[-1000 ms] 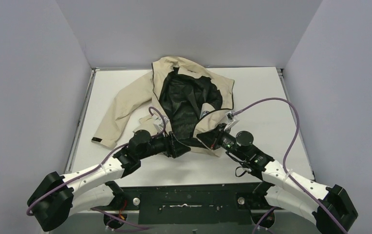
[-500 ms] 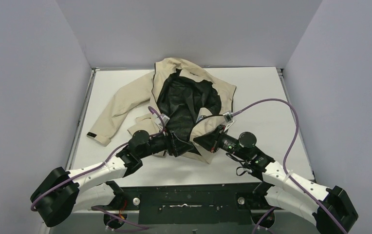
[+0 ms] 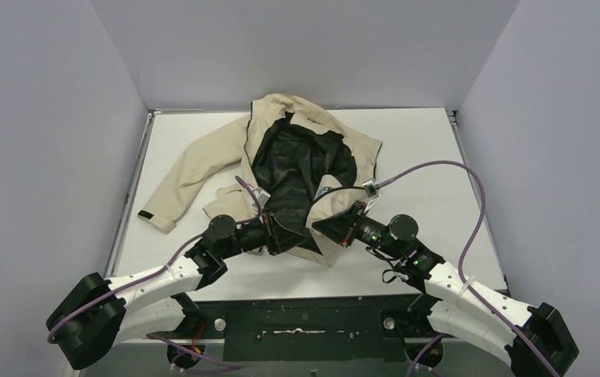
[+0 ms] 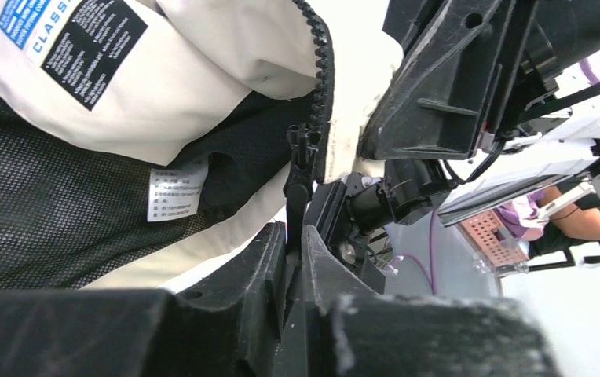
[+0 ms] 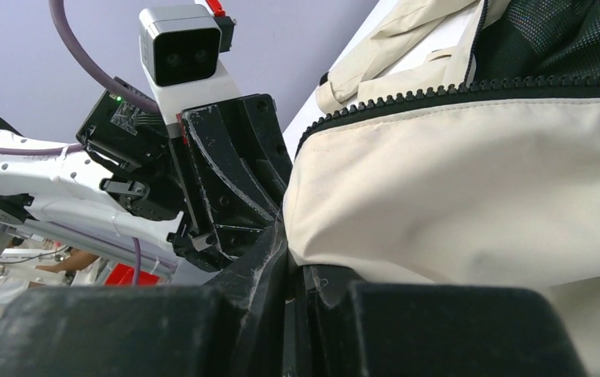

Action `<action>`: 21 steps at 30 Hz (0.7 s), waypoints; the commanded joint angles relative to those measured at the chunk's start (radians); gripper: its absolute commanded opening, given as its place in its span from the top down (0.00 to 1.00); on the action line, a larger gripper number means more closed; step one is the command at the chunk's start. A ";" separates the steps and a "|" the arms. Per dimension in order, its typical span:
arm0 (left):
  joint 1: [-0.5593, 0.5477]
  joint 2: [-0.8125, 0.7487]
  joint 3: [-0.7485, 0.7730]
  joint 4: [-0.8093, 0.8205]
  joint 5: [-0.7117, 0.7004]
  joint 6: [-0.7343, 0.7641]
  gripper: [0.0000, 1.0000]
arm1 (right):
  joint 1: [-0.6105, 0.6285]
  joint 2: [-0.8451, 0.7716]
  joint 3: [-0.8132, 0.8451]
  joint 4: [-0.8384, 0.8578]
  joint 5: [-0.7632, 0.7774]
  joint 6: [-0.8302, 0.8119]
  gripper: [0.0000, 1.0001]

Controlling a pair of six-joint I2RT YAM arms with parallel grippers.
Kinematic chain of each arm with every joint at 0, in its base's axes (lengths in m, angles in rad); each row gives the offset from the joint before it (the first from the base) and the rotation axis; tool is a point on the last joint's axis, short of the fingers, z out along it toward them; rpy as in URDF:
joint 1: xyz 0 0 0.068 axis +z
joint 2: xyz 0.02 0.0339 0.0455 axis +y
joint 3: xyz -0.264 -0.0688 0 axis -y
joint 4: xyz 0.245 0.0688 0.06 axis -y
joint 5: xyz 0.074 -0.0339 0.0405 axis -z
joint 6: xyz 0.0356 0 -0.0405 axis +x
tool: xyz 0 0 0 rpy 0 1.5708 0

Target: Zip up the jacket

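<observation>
The beige jacket lies open on the white table, its black lining facing up. Both grippers meet at its near hem. In the left wrist view my left gripper is shut on the dark zipper pull, which hangs from the slider on the row of zipper teeth. My right gripper is shut on the beige fabric of the jacket's same front edge, just below its zipper teeth. From above, the left gripper and right gripper sit close together.
The jacket's left sleeve stretches toward the table's left edge, ending in a black cuff tab. Grey walls close in three sides. A purple cable loops above the right arm. White care labels are sewn inside the lining.
My left gripper's jaws have closed on the zipper pull. The left arm has risen slightly and the jacket's hem has shifted with it. The right gripper has kept its hold.
</observation>
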 commanded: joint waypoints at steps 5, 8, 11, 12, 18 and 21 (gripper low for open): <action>-0.007 -0.017 0.002 0.130 0.066 -0.005 1.00 | -0.006 -0.025 -0.008 0.150 0.014 0.026 1.00; -0.011 -0.010 -0.003 0.146 0.089 -0.010 1.00 | -0.006 -0.036 -0.014 0.175 0.040 0.032 1.00; -0.023 -0.002 -0.004 0.148 0.094 -0.006 1.00 | -0.006 -0.047 -0.006 0.185 0.068 0.025 1.00; -0.030 -0.002 -0.003 0.146 0.094 -0.002 1.00 | -0.006 -0.050 -0.005 0.192 0.077 0.025 1.00; -0.060 0.001 0.007 0.120 0.084 0.022 1.00 | -0.010 -0.063 0.020 0.204 0.108 0.013 1.00; -0.066 -0.001 0.005 0.116 0.084 0.024 1.00 | -0.011 -0.074 0.033 0.174 0.137 -0.011 1.00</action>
